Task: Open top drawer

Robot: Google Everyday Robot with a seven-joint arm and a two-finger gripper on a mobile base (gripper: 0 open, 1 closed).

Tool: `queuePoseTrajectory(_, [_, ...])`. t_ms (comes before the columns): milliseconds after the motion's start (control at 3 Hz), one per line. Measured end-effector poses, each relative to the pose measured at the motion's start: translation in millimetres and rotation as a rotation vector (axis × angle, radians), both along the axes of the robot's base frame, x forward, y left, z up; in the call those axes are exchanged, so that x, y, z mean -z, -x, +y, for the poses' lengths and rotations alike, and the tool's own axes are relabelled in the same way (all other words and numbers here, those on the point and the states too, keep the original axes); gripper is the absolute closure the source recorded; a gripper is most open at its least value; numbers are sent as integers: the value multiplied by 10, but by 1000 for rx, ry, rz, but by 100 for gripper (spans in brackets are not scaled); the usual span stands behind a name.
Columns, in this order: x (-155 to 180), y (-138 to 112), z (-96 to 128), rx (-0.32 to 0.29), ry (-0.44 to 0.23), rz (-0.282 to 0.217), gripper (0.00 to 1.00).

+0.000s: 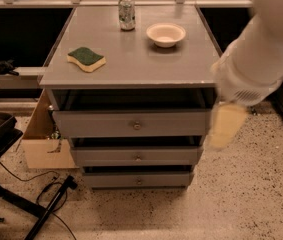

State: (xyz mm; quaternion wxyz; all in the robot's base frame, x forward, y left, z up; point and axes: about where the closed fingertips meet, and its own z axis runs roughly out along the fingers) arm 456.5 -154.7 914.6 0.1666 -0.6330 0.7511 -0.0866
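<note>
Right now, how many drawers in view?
3, stacked under the tabletop: top drawer, widest, uppermost; middle drawer below it; bottom drawer lowest. None seems hidden. The tool hangs by the top drawer's right end.

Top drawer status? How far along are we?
Done: little that shows. The top drawer has a dark gap above its front, so it may be slightly out, but its box is not exposed. In hand: the gripper hangs by the front's right end, apart from the knob. Left: grasp the knob and pull the drawer out.
</note>
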Motion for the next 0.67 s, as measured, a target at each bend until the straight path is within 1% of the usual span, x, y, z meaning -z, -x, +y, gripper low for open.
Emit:
queuePoseTrajectory(333, [662, -187, 306, -48, 45, -3, 0])
queuePoseTrajectory(667, [1153, -402, 494, -72, 50, 14, 0])
